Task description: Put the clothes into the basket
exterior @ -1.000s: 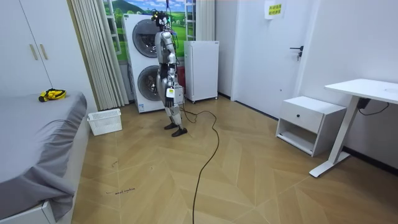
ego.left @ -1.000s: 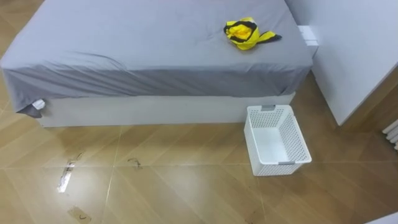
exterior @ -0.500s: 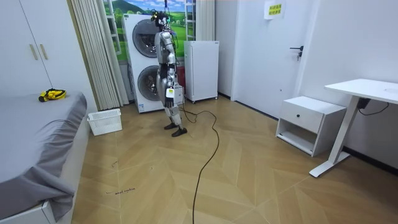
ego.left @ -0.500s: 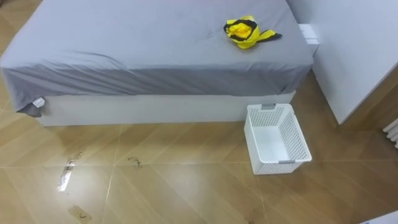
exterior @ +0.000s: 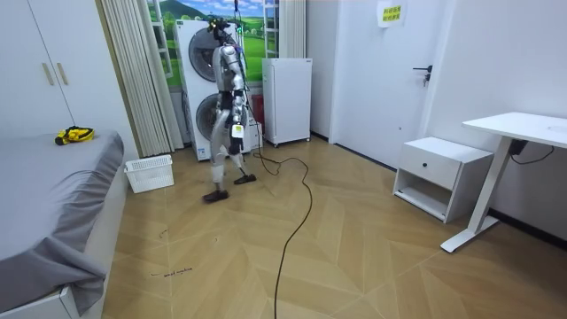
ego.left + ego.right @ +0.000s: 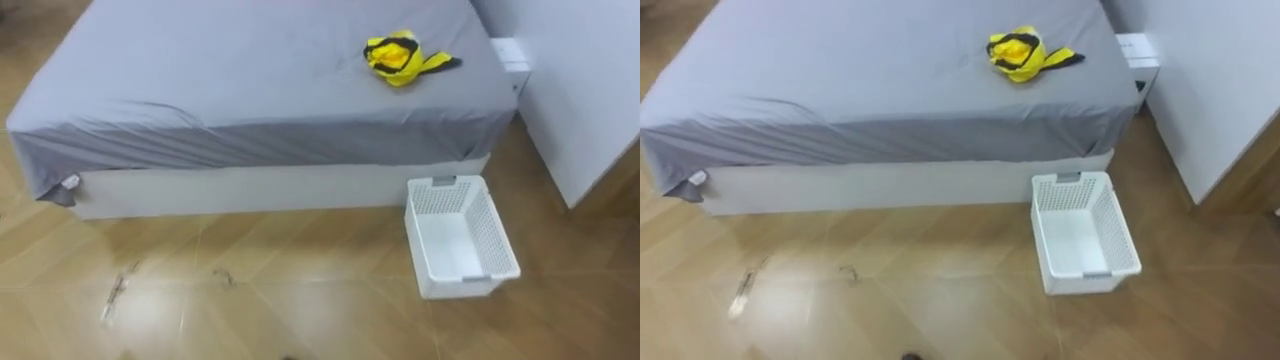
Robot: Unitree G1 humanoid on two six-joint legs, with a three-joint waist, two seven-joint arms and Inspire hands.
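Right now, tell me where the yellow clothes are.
Left eye view: the yellow clothes lie on the grey bed toward its right side, with the white basket on the floor nearby.

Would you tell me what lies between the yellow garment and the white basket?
Just grey bedsheet and the bed's pale base, in both eye views.

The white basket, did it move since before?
No. In the room view the basket still stands at the same spot below the curtain, beside the bed corner. The eye views shifted because the robot stepped.
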